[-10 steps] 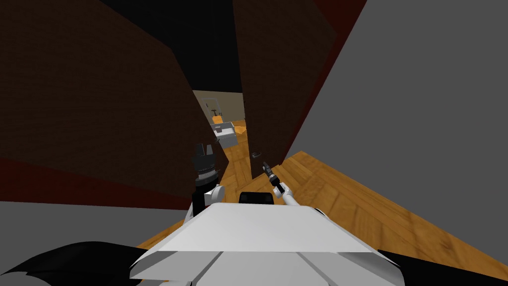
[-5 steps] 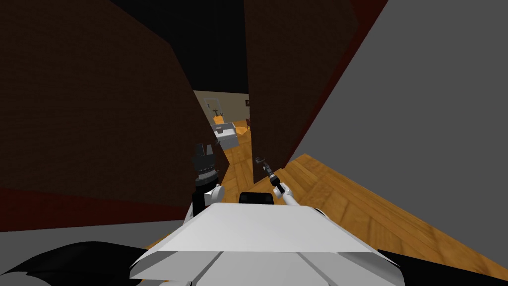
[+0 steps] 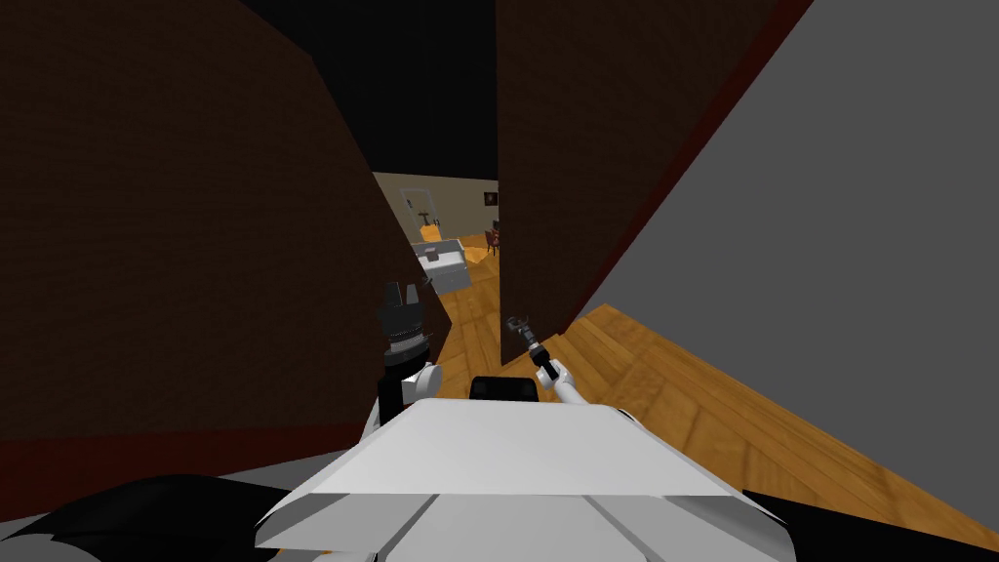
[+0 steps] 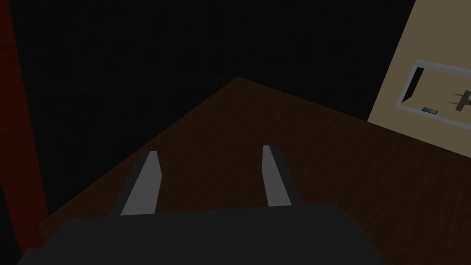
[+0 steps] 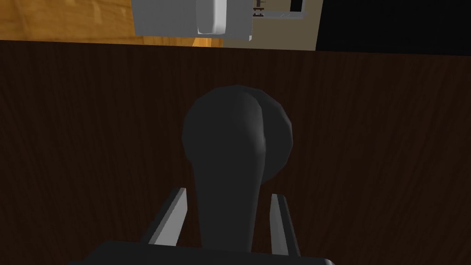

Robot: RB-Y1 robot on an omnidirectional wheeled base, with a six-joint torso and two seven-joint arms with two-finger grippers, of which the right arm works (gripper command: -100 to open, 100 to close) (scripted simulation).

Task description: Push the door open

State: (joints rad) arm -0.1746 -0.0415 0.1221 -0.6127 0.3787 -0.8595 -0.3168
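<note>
The dark brown door (image 3: 585, 146) stands ajar, its free edge just ahead of me. Its dark lever handle (image 5: 234, 138) runs between the fingers of my right gripper (image 5: 228, 192), which stand open on either side of it. In the head view the right gripper (image 3: 518, 322) sits at the door's edge, low down. My left gripper (image 3: 402, 293) is raised beside a dark brown surface (image 3: 195, 195) on the left. In its wrist view the left gripper (image 4: 209, 149) is open and holds nothing.
A grey wall (image 3: 829, 244) closes the right side, with wood floor (image 3: 683, 390) below it. Through the gap I see a white piece of furniture (image 3: 441, 263) and a beige wall (image 3: 439, 190). Above the gap is a black area.
The door has swung further to the right and the gap is wider. The handle has come to my right gripper. The view has shifted a little with my own move.
</note>
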